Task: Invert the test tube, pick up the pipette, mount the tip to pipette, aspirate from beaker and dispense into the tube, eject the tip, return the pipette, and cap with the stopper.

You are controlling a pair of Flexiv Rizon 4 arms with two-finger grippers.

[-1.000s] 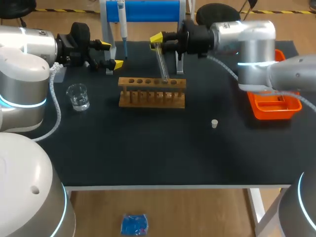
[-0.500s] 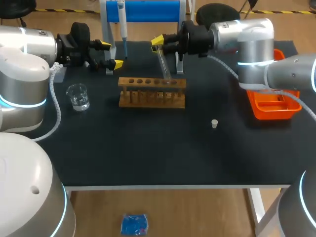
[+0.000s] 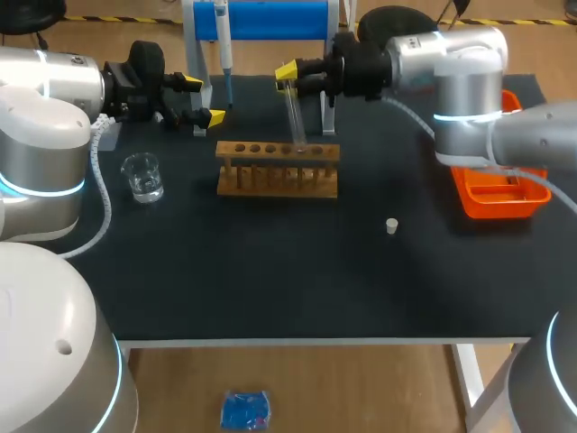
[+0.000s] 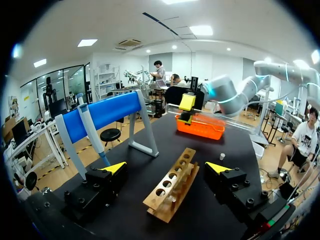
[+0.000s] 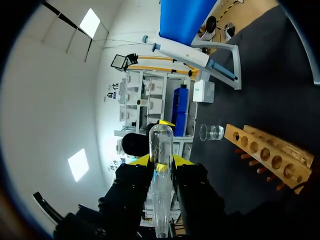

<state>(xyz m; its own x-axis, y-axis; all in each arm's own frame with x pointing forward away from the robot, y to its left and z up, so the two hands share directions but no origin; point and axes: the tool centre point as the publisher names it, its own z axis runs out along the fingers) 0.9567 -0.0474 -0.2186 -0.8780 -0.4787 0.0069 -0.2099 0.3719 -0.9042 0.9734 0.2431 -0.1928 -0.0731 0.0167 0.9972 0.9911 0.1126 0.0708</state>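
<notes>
My right gripper (image 3: 288, 74) is shut on one end of a clear glass test tube (image 3: 295, 117). The tube is held nearly level, with its free end in the air, well above the wooden rack (image 3: 278, 169). In the right wrist view the tube (image 5: 161, 175) stands between the yellow fingertips of that gripper (image 5: 161, 162). My left gripper (image 3: 196, 99) is open beside the blue stand, empty, and faces the rack (image 4: 172, 185) between its tips (image 4: 166, 169). The pipette (image 3: 224, 45) hangs on the blue stand. A glass beaker (image 3: 142, 176) sits left of the rack. A small white stopper (image 3: 391, 225) lies to its right.
An orange tray (image 3: 500, 191) sits at the table's right edge under my right arm. The blue pipette stand (image 3: 261, 20) rises at the back, close behind both grippers. The black table surface in front of the rack is bare apart from the stopper.
My right gripper has shifted slightly with the tube, whose tilt over the rack changed a little. The left arm has not moved.
</notes>
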